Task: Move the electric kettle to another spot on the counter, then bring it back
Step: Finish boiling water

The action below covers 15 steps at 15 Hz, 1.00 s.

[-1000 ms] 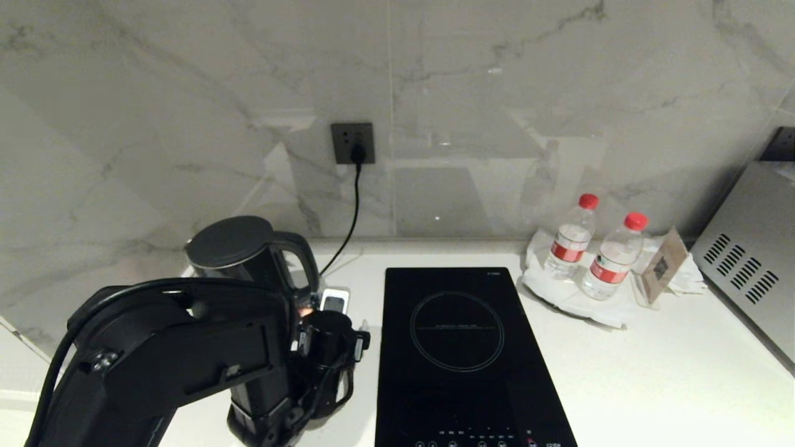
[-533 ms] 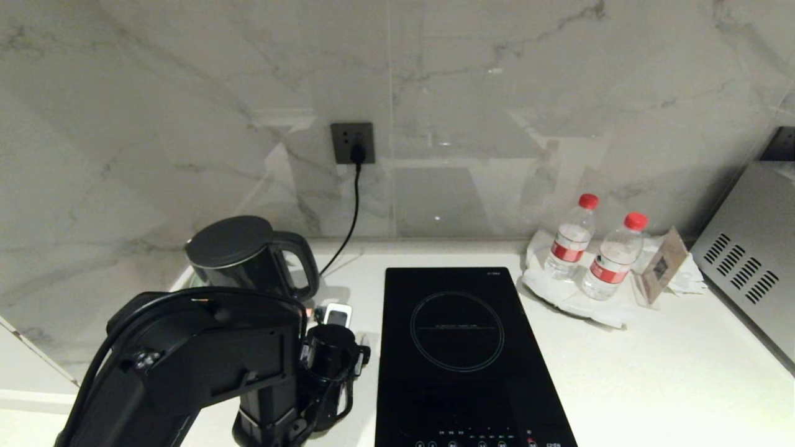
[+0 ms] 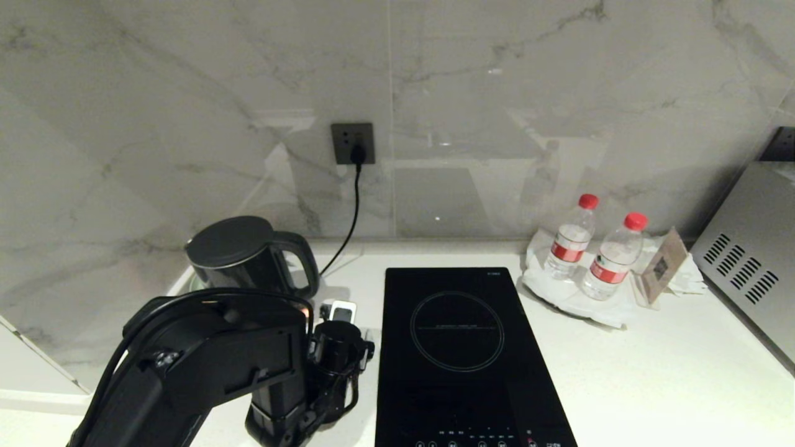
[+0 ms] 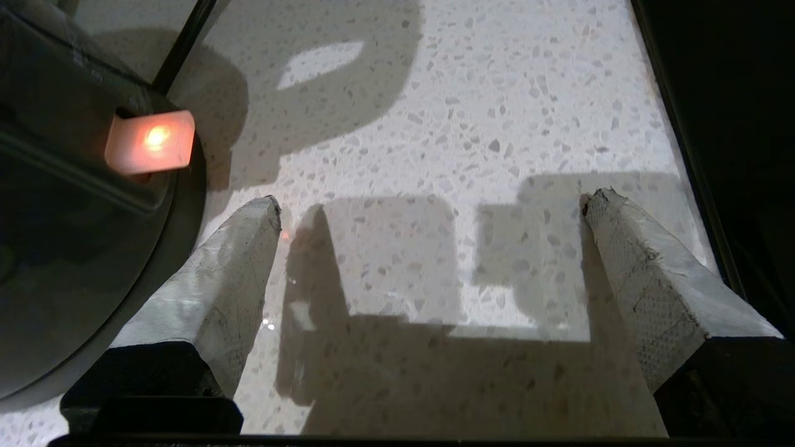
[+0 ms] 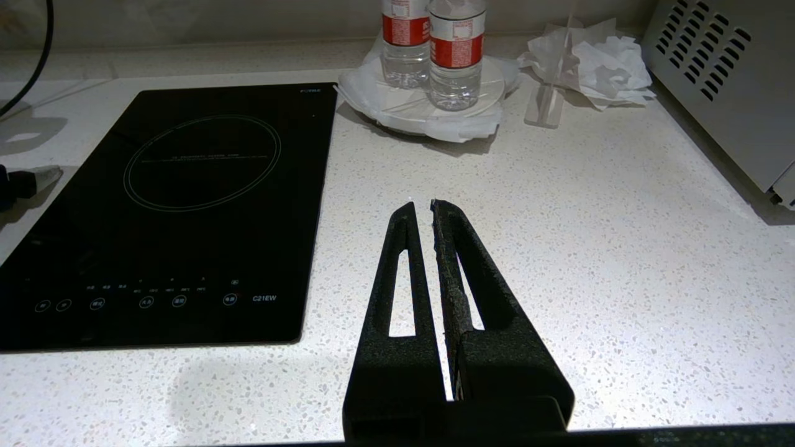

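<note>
The black electric kettle stands upright at the back left of the white counter, handle turned toward the cooktop. My left arm reaches in front of it. In the left wrist view my left gripper is open wide over bare speckled counter, holding nothing. One white fingertip lies close beside the kettle's foot, where an orange light glows. My right gripper hangs shut and empty above the counter, right of the cooktop.
A black glass cooktop lies in the middle. The cord runs up to a wall socket. Two water bottles stand on a white plate at the back right, beside a metal appliance.
My left arm has moved down a little, its gripper still open. The kettle has not moved.
</note>
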Motion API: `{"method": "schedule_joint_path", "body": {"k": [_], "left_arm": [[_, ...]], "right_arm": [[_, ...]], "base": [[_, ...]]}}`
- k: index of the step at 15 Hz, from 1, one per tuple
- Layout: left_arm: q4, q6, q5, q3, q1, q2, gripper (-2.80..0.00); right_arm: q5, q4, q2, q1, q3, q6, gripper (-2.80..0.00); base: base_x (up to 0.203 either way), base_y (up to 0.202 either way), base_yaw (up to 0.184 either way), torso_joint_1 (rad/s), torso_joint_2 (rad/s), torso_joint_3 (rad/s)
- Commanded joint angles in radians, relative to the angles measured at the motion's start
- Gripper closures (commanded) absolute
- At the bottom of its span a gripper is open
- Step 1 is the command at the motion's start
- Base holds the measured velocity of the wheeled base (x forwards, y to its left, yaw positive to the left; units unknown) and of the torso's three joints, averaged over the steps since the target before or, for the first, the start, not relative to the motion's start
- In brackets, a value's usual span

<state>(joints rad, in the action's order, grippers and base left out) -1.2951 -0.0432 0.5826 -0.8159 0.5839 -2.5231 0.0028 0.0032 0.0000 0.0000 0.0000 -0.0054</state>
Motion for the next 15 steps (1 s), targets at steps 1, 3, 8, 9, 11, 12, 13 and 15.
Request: {"method": "schedule_joint_path", "body": {"k": [1,3,8,9,11,12,13,15], "left_arm": [[-0.007,0.005,0.005,-0.022,-0.008,-0.014,-2.8],[-0.007,0.028,0.004,-0.043,-0.019,-0.022,-2.8],[0.027,0.036,0.005,-0.094,-0.041,-0.029,-2.8],[0.027,0.036,0.005,-0.094,-0.043,-0.028,-2.8],[0.027,0.036,0.005,-0.095,-0.053,-0.02,-2.8],[0.027,0.036,0.006,-0.097,-0.059,-0.016,-2.8],[0.027,0.036,0.006,-0.103,-0.065,-0.014,-2.8],[0.027,0.036,0.006,-0.108,-0.07,-0.013,-2.8]], "right_arm": [[0.0,0.0,0.0,0.0,0.0,-0.001,0.0],[0.0,0.0,0.002,0.0,0.0,-0.001,0.0],[0.0,0.0,0.0,0.0,0.0,-0.001,0.0],[0.0,0.0,0.001,0.0,0.0,-0.001,0.0],[0.0,0.0,0.001,0.0,0.0,-0.001,0.0],[0.0,0.0,0.002,0.0,0.0,-0.001,0.0],[0.0,0.0,0.002,0.0,0.0,-0.001,0.0],[0.0,0.0,0.0,0.0,0.0,-0.001,0.0]], "base": [[0.0,0.0,0.0,0.0,0.0,0.0],[0.0,0.0,0.0,0.0,0.0,0.0],[0.0,0.0,0.0,0.0,0.0,0.0],[0.0,0.0,0.0,0.0,0.0,0.0],[0.0,0.0,0.0,0.0,0.0,0.0],[0.0,0.0,0.0,0.0,0.0,0.0],[0.0,0.0,0.0,0.0,0.0,0.0],[0.0,0.0,0.0,0.0,0.0,0.0]]}}
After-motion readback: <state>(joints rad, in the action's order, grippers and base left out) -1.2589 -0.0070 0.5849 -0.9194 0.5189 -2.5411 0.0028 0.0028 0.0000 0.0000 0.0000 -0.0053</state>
